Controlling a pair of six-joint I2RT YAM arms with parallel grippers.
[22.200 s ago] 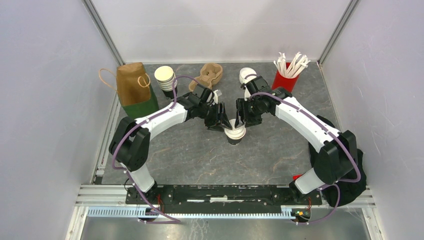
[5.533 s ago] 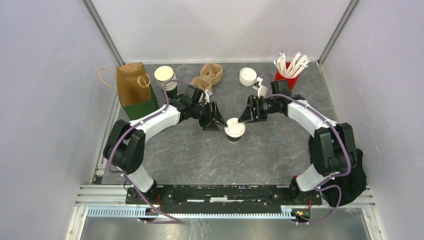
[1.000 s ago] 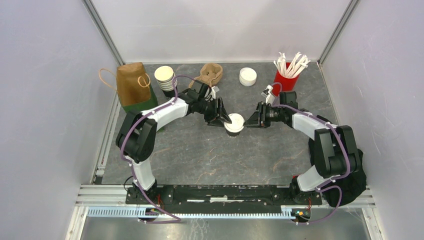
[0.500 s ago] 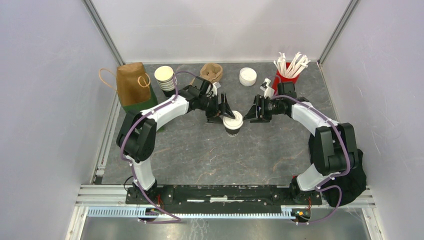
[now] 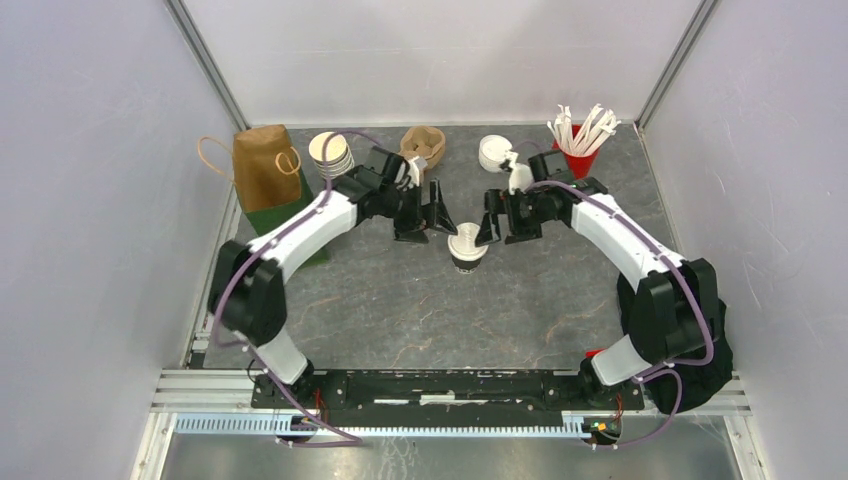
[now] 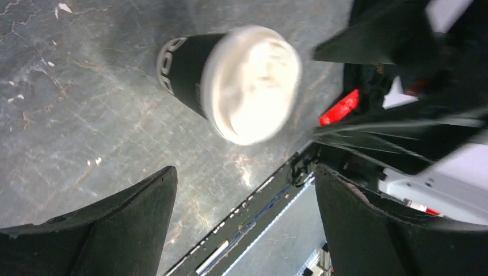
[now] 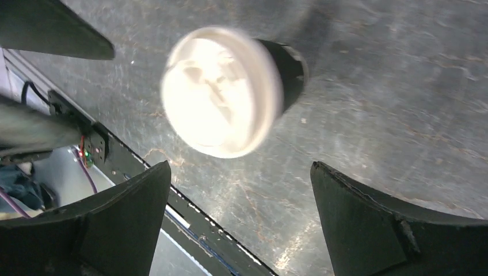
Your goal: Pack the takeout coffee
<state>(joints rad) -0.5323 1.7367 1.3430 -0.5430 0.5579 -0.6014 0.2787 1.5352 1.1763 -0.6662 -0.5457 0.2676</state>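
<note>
Grey stone-look table (image 5: 400,310) carries a brown paper bag (image 5: 265,175) at its far left. Left pincer (image 5: 428,218) and right pincer (image 5: 500,222) hang with fingers apart either side of the takeout coffee (image 5: 466,246), which stands mid-table, lidded and ungripped. Bagging, I judge, is not yet begun.

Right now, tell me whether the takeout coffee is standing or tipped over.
Upright: the takeout coffee stands on its base, with its white lid on top.
</note>
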